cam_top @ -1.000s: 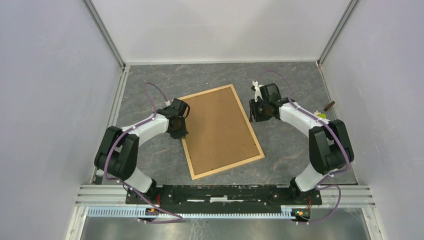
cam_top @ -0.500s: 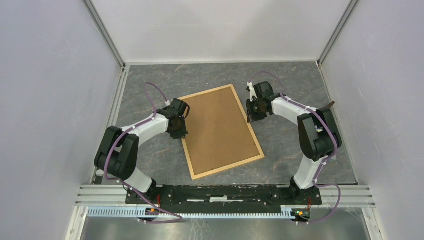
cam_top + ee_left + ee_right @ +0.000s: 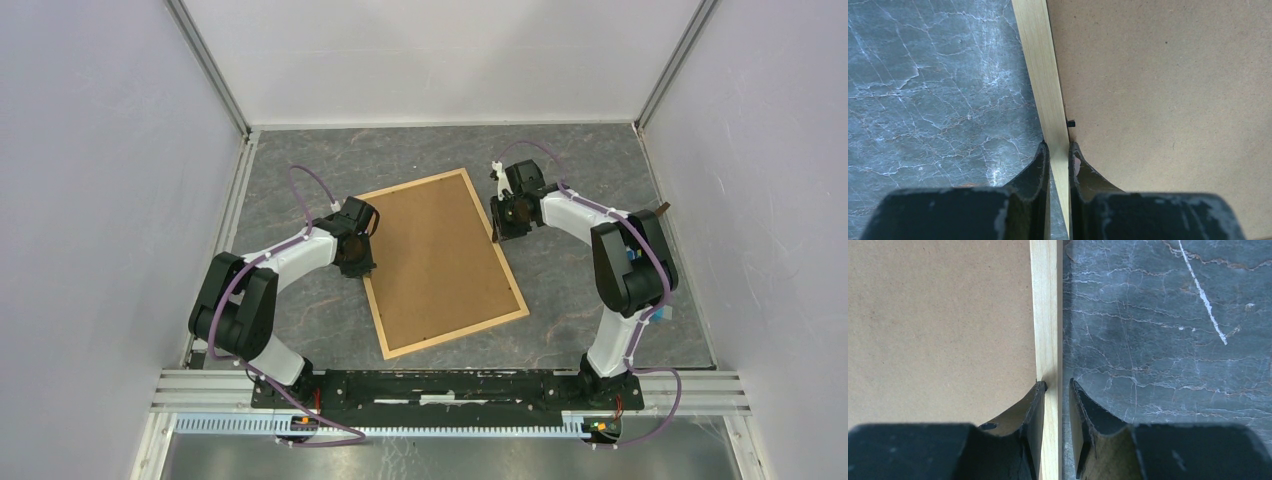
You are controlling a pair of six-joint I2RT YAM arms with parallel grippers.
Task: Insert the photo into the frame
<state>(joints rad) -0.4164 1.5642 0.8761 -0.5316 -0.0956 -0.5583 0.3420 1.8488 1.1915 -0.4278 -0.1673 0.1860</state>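
Note:
The light wood frame [image 3: 455,330] lies face down on the grey marble-look table, tilted, with the brown backing board [image 3: 440,255] filling it. The photo is hidden. My left gripper [image 3: 362,262] is shut on the frame's left rail [image 3: 1040,65], one finger outside and one on the board side; it shows in the left wrist view [image 3: 1058,149]. My right gripper [image 3: 500,228] straddles the right rail [image 3: 1046,305]. In the right wrist view [image 3: 1057,385] its inner finger touches the rail and a thin gap stays at the outer finger.
A small black tab [image 3: 1071,122] sits at the board's edge just ahead of my left fingers. A small brown object [image 3: 658,210] lies by the right wall. White walls close in the table on three sides.
My right arm has swung in toward the frame, bringing its gripper from beside the frame onto the right rail. The left arm and the frame have not moved.

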